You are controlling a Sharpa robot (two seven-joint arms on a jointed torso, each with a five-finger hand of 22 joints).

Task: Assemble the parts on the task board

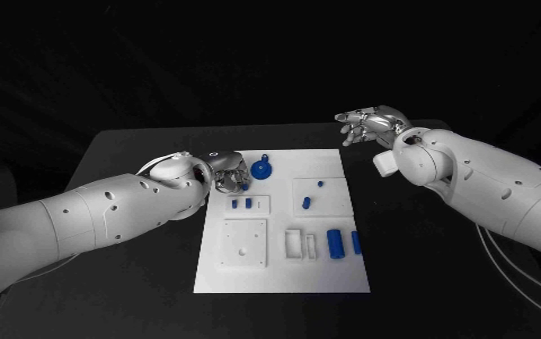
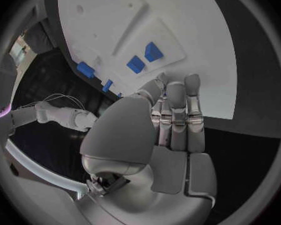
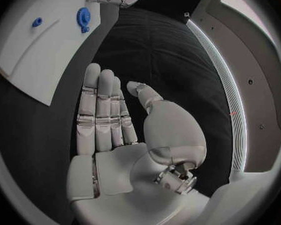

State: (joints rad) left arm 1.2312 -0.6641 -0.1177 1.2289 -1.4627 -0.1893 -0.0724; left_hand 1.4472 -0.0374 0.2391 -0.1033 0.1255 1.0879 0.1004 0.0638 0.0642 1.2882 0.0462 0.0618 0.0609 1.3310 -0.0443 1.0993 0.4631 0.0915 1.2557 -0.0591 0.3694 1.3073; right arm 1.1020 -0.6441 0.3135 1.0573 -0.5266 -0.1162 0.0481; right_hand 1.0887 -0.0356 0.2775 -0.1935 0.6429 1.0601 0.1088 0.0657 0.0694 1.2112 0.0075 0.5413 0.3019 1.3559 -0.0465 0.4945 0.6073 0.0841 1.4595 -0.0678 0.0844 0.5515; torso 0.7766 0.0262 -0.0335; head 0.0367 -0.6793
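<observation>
The white task board (image 1: 282, 272) lies in the middle of the black table. My left hand (image 1: 231, 173) rests at the board's far left corner, fingers straight and together, holding nothing (image 2: 175, 120). Beside it lies a round blue part with a tab (image 1: 262, 169). Two small blue blocks (image 1: 241, 204) sit in a raised plate just nearer; they also show past the fingertips (image 2: 143, 58). My right hand (image 1: 370, 126) is off the board's far right corner, flat and empty (image 3: 106, 120). Two blue cylinders (image 1: 344, 244) stand at the near right.
Two small blue pegs (image 1: 313, 193) sit on a raised plate at the board's right middle. A square plate with holes (image 1: 244, 243) and a slotted white block (image 1: 300, 243) occupy the near half. Bare black table (image 1: 135, 151) surrounds the board on every side.
</observation>
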